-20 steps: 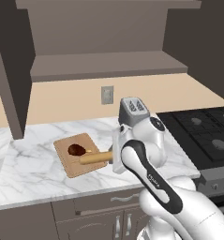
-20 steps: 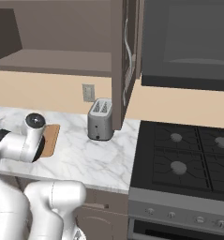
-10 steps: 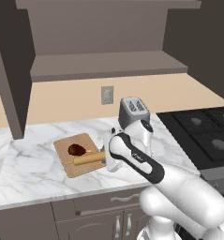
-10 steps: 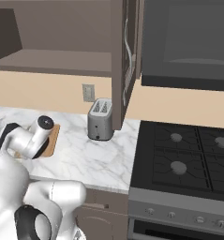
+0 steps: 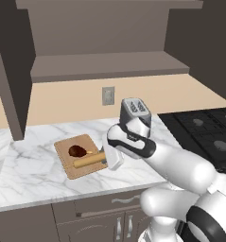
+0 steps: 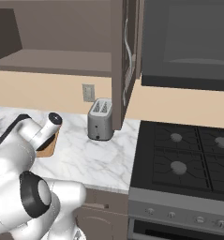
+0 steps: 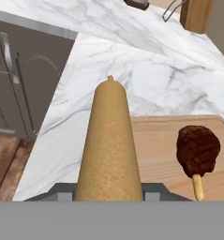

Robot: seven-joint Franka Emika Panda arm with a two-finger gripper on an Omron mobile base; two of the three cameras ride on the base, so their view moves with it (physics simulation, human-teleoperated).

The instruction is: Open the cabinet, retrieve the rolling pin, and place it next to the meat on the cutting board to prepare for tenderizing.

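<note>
Tan wood fills the hand view closest in: the rolling pin (image 7: 108,145) runs straight away from the camera, its near end seated between the fingertips, so the gripper (image 7: 108,194) is pinching it at one end. Just to its right in that view the meat (image 7: 197,149) lies on the cutting board (image 7: 158,154), apart from the pin but close beside it. From the left base camera the pin (image 5: 89,159) now lies low along the board's front edge (image 5: 81,172), with the meat (image 5: 77,151) just behind it; half a second ago it sat slightly further right, so the arm has carried it in toward the lump. That reads as the placing step almost done: what is left is to settle the pin flat and let go. Whether it already rests on the wood I cannot tell. Beyond the board stands the toaster (image 6: 100,119) on the marble counter (image 5: 34,165), and above it the cabinet (image 5: 109,66) hangs open with a bare shelf.
</note>
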